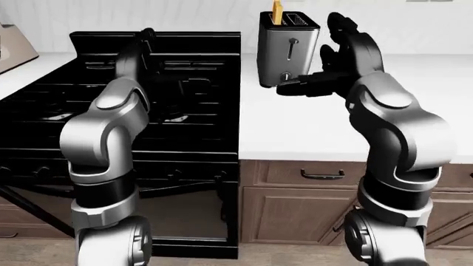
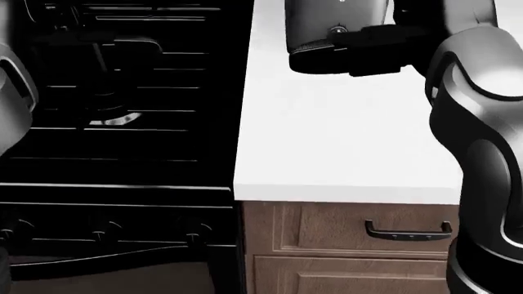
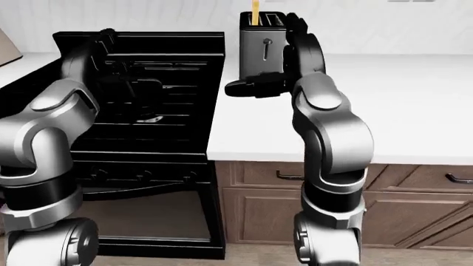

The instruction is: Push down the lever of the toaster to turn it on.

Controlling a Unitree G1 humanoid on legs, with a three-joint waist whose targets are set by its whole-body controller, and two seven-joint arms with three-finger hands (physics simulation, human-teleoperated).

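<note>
A silver toaster [image 1: 286, 52] with a black top stands on the white counter [image 1: 310, 127] just right of the stove. A yellow slice [image 1: 277, 12] sticks up from one slot. Its black lever [image 1: 293, 47] sits at the top of the slot on the face toward me, with a round knob [image 1: 285, 76] below it. My right hand [image 1: 286, 88] is open, its black fingers [image 2: 327, 48] stretched leftward along the toaster's bottom edge, below the lever. My left hand [image 1: 148, 39] is raised over the stove, dark against it, so its fingers are unclear.
A black stove [image 1: 184, 111] with grates fills the left of all views, its oven door below. Wooden drawers with dark handles [image 1: 321, 175] run under the counter. A beige object [image 1: 11, 50] stands on the counter at the far left.
</note>
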